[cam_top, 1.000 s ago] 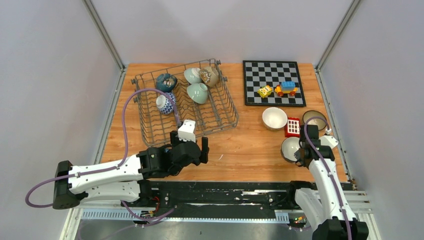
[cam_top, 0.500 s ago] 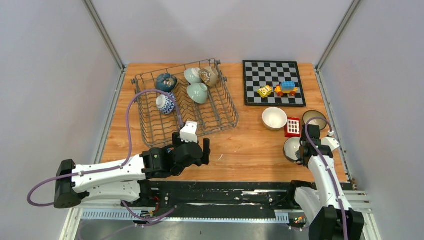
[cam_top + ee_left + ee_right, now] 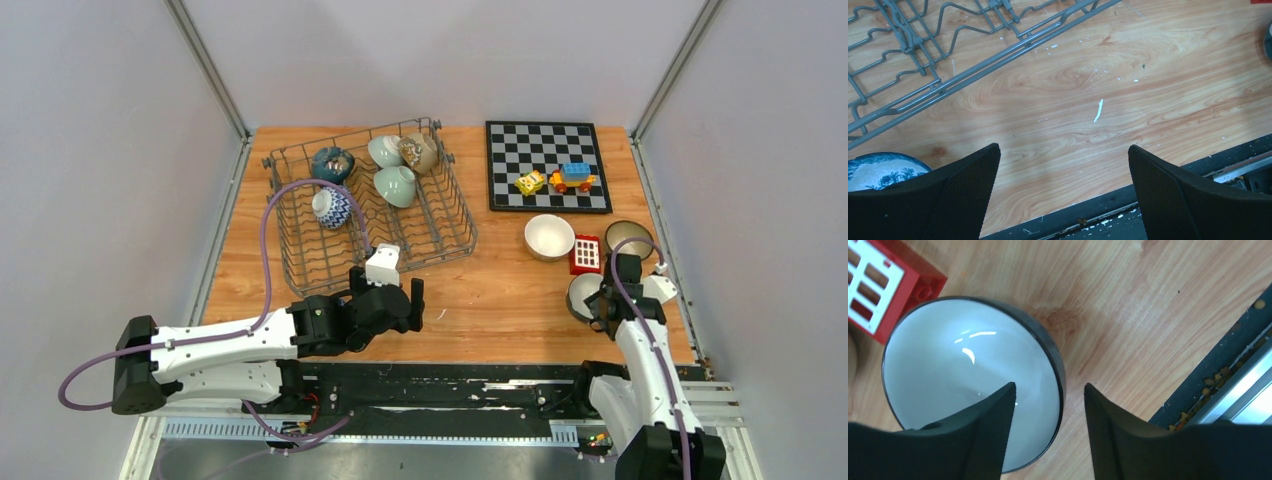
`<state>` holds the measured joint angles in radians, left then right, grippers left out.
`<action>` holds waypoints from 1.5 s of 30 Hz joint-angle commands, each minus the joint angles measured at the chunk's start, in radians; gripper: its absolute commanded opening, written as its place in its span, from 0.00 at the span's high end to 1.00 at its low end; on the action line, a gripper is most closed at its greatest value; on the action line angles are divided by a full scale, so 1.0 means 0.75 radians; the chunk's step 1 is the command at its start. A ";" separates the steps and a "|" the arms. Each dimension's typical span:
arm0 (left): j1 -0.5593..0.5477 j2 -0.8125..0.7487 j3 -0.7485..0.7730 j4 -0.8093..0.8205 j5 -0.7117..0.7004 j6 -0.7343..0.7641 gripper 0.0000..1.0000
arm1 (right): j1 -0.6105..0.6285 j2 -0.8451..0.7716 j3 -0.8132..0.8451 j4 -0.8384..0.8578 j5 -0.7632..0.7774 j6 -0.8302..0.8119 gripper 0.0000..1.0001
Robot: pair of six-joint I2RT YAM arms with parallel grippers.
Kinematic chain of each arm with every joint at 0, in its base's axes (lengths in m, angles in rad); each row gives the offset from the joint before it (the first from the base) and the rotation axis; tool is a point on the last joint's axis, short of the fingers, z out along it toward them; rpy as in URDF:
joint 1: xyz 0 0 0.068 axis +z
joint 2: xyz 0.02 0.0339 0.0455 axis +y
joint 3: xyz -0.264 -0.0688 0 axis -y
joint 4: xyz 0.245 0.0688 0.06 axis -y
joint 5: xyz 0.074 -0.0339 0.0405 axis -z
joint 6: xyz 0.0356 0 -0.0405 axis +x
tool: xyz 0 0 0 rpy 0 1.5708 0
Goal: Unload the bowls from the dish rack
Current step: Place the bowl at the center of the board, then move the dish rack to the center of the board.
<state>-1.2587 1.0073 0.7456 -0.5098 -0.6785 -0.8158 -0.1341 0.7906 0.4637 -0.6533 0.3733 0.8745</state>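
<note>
The grey wire dish rack [image 3: 420, 225] at the back left holds a dark teal bowl [image 3: 332, 163], a blue-and-white bowl [image 3: 331, 207], two pale green bowls [image 3: 396, 186] and a beige-brown bowl [image 3: 421, 152]. On the table at the right stand a cream bowl [image 3: 549, 237], a brown-rimmed bowl [image 3: 628, 238] and a dark bowl with a white inside [image 3: 963, 380]. My right gripper [image 3: 1049, 395] is open astride that dark bowl's rim, one finger inside and one outside. My left gripper [image 3: 1063, 165] hangs open over bare wood in front of the rack [image 3: 923, 95]. A blue-and-white bowl [image 3: 875, 170] shows beside its left finger.
A red block [image 3: 585, 254] lies between the unloaded bowls. The chessboard [image 3: 547, 190] at the back right carries small toy blocks [image 3: 571, 178]. The table's black front rail [image 3: 1228, 160] runs just below both grippers.
My right gripper has opened and let go of the dark bowl's rim; the bowl rests on the table. The left arm has crept a little to the right.
</note>
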 commanded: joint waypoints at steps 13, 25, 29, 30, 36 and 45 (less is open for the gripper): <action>0.001 -0.033 0.043 0.073 0.057 0.111 0.00 | 0.328 -0.126 0.587 -0.239 -0.048 -0.202 0.19; 0.195 -0.057 0.314 0.016 -0.218 0.543 0.00 | 1.018 0.382 0.992 0.204 -0.375 -0.697 0.22; 0.485 -0.048 0.340 0.097 0.104 0.488 0.00 | 1.042 0.609 1.063 0.387 -0.564 -0.719 0.24; 0.569 -0.017 0.357 0.109 0.208 0.465 0.00 | 1.043 0.648 1.062 0.445 -0.607 -0.703 0.24; 0.907 0.155 0.445 0.201 0.626 0.325 0.00 | 1.043 0.824 1.029 0.779 -0.746 -0.640 0.28; 1.222 0.339 0.274 0.585 0.997 0.047 0.01 | 0.999 1.045 1.152 0.725 -0.604 -0.662 0.26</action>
<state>-0.3996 1.2106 1.0031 -0.2291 -0.0711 -0.6743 0.6346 1.5208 1.2663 -0.1196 -0.1520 0.3855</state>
